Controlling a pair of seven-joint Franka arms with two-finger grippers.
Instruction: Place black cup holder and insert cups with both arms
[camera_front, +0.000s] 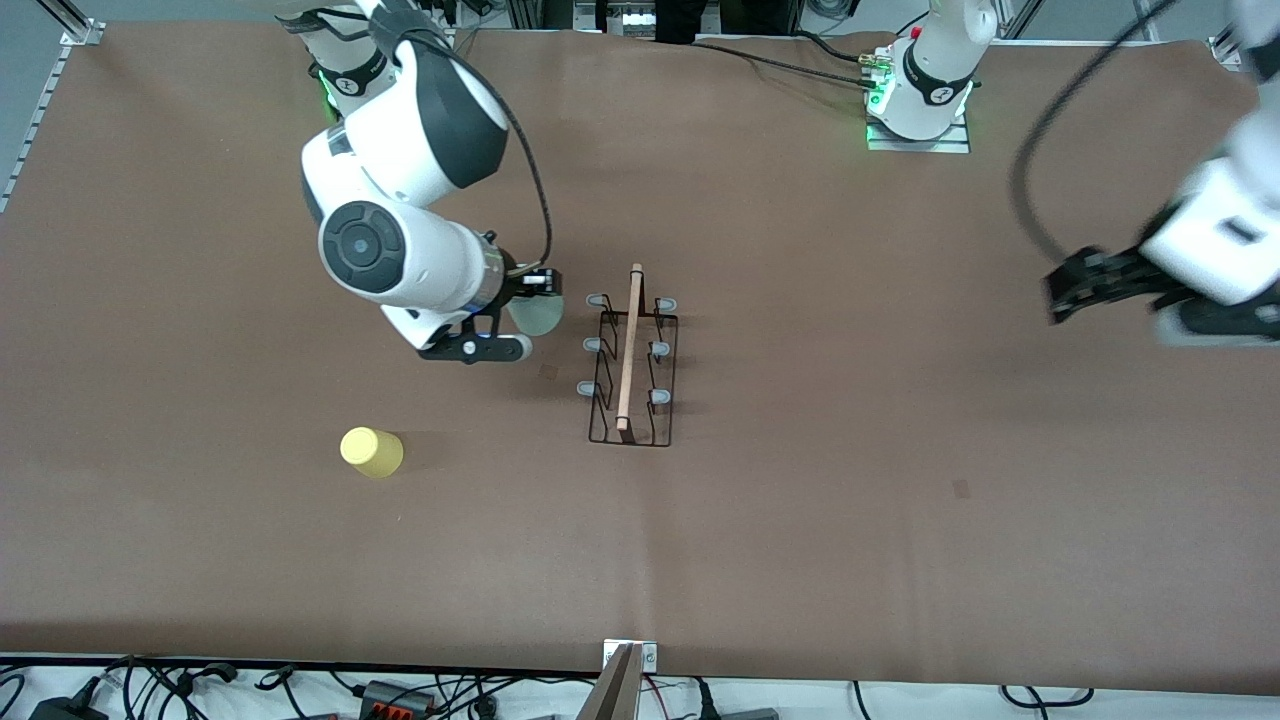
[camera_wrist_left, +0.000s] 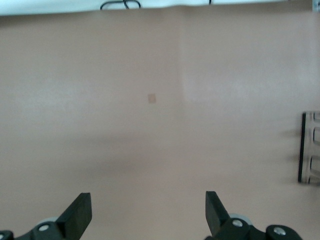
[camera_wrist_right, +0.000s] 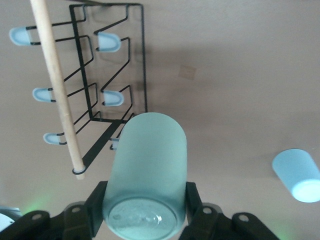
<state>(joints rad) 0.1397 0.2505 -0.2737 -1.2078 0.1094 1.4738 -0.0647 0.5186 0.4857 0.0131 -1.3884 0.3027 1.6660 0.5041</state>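
Right end effector (camera_wrist_right: 145, 210) clamps the pale green cup (camera_wrist_right: 146, 175) beside the black cup holder (camera_front: 631, 365) mid-worktop, so tip its mouth onto a prong squarely, while the left end effector (camera_wrist_left: 148, 212) waits wide open.

A brown tabletop (camera_front: 800, 520) carries a black cup holder (camera_front: 632, 365) standing near its middle. A yellow cup (camera_front: 371, 452) lies nearer the front camera, toward the right arm's end. A light blue cup (camera_wrist_right: 298, 175) also rests on it.
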